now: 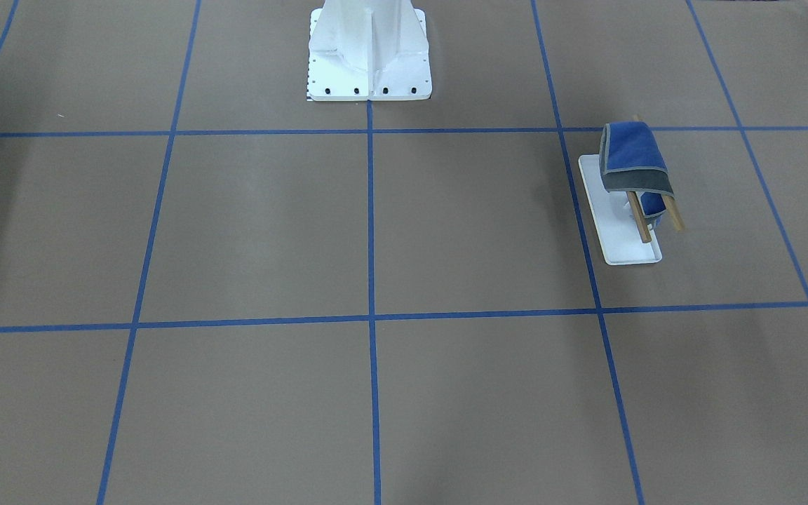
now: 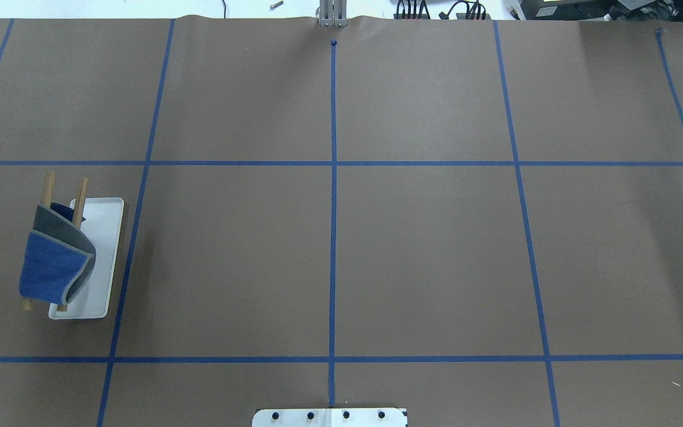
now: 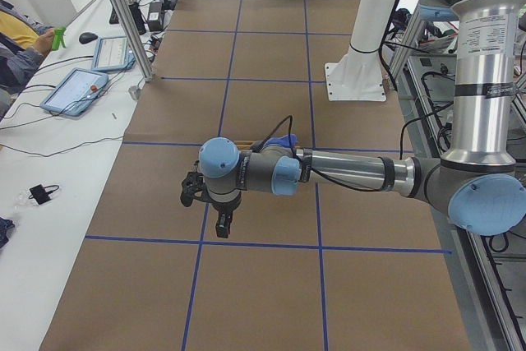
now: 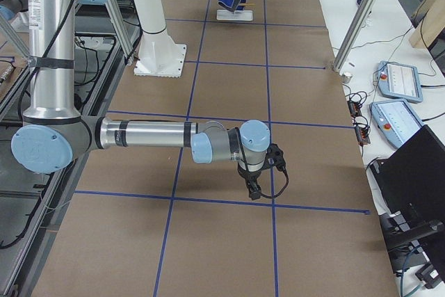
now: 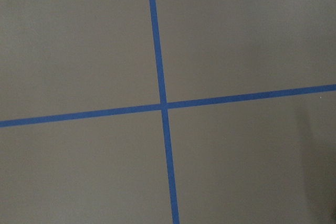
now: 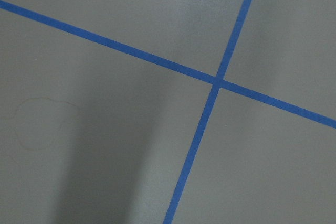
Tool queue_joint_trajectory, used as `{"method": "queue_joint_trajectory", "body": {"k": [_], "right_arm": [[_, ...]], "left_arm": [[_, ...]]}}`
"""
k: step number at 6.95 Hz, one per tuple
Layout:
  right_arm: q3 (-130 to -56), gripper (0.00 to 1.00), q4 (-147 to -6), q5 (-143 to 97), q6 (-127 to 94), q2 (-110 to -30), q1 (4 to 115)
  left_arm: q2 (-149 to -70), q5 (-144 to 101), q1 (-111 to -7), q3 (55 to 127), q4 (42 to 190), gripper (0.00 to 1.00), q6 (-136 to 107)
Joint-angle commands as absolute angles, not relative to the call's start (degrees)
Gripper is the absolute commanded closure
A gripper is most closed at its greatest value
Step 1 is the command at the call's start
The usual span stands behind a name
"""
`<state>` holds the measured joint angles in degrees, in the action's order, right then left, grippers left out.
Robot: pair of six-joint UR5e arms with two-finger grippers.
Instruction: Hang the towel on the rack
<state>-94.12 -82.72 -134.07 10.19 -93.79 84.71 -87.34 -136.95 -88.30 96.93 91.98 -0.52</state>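
On the robot's left half of the table (image 2: 329, 249), the rack (image 2: 101, 237) stands on its flat white base, well apart from the white pedestal (image 1: 369, 52). The towel (image 2: 51, 267) lies draped across both wooden rods, blue side up, with a grey fold turned over toward the far end. It covers the part of the rods nearer the robot; the far rod ends stick out bare.

**Arm status.** Both arms show only in the side views. The left gripper (image 3: 222, 224) hangs above the table clear of the rack. The right gripper (image 4: 252, 189) hangs above the table well apart from it. Jaw opening cannot be told for either: the side views are too coarse, and each wrist camera shows only brown table and crossed blue tape. Neither gripper appears to carry anything.

**Step in hand.** By the look of the drape, the hanging is judged complete. What is left is to confirm the result and keep clear.

**Procedure for a good finish.**
1. Check the drape from both fixed cameras. Cloth should fall on each side of the rods, not bunch on one.
2. Note that more cloth appears to hang on the outer side, past the base. If correction is needed, pinch one edge only and draw it gently inward.
3. Avoid pushing on the rods; the rack is probably light and could tip or slide.
4. Move the left arm up before moving it sideways.
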Motion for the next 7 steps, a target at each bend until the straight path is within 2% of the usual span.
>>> {"method": "queue_joint_trajectory", "body": {"k": [1,7], "right_arm": [[-94.39,0.0,-82.71,-135.95,9.93,-93.43,84.64],[-95.1,0.0,-82.53,-137.81,8.88,-92.29,84.46]], "left_arm": [[-85.79,-137.02,-88.24,98.08,92.29,0.02,-0.62],[-86.22,-137.02,-88.16,99.05,92.46,0.02,-0.44]]}}
